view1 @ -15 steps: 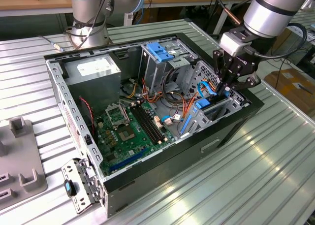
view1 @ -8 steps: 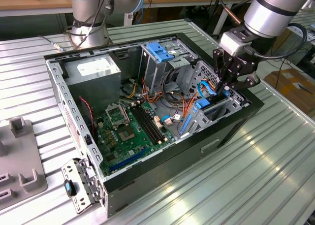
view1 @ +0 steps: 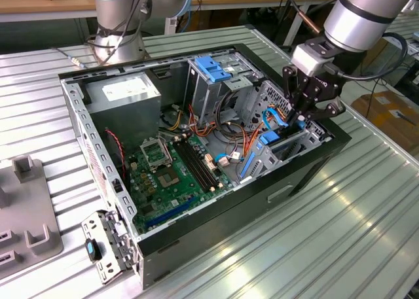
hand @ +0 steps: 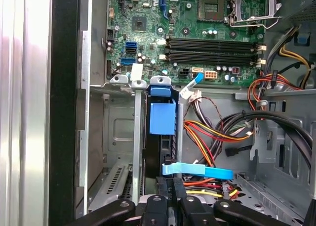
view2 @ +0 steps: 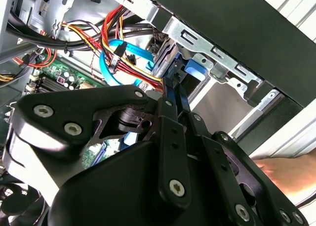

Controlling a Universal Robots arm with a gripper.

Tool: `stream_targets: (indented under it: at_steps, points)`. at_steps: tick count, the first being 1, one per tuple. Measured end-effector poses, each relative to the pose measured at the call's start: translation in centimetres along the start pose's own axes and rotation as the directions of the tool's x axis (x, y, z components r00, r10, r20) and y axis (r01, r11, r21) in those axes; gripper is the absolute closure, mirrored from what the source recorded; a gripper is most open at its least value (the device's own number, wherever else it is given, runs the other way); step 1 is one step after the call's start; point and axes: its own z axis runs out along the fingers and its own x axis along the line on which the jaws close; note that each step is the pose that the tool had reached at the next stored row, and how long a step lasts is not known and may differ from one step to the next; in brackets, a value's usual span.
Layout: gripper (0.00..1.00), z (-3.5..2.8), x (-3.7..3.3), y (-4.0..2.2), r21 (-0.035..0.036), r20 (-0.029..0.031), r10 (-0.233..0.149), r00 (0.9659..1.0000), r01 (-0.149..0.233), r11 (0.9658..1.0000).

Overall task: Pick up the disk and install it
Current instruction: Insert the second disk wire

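**One drive, sitting edge-up in the front bay of the open case**

You are looking at the disk [hand: 160,119] standing on edge in the metal drive bay [hand: 123,137] at the front of the computer case [view1: 308,175], framed by its blue plastic carrier. In the first wrist view its dark body is showing between two upright bay rails, with the carrier's blue tab facing you and the motherboard [hand: 197,33] lying beyond it. In the exterior view the blue carrier [view1: 270,142] is sitting low in the bay, just beneath the fingers.

Judging by its build, the drive is going to feel dense and stiff for its size, with smooth metal faces that are likely slippery. It is also shock-sensitive, so you are better off treating it as fragile. The carrier's long edges look like the soundest place to hold, since the plastic gives more bite than bare metal (the label face and the underside are best left alone).

The gripper [view1: 298,112] is reaching down into the bay from above, and its fingers [hand: 173,184] are drawn close together over the top edge of the carrier. They appear to be pinching it, though the contact itself is hidden behind the linkage, so you are taking that as a reading rather than a certainty. A light-blue data cable [hand: 197,170] is crossing just beside the fingers, with the red and yellow power leads [hand: 202,132] bunched nearby.
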Motion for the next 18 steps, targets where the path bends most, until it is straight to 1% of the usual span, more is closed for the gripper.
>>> stream_targets:
  at_steps: [2,8,15,18]
  points:
    - [0.84,0.11,0.02,0.0,0.0,0.0,0.0,1.0,0.0,1.0]
    - [0.84,0.17,0.02,0.0,0.0,0.0001,0.0,1.0,0.0,1.0]
    - [0.84,0.58,0.03,0.01,0.0001,-0.0001,0.0,1.0,0.0,1.0]
    - [0.84,0.6,0.03,0.01,0.0,-0.0001,0.0,1.0,0.0,1.0]
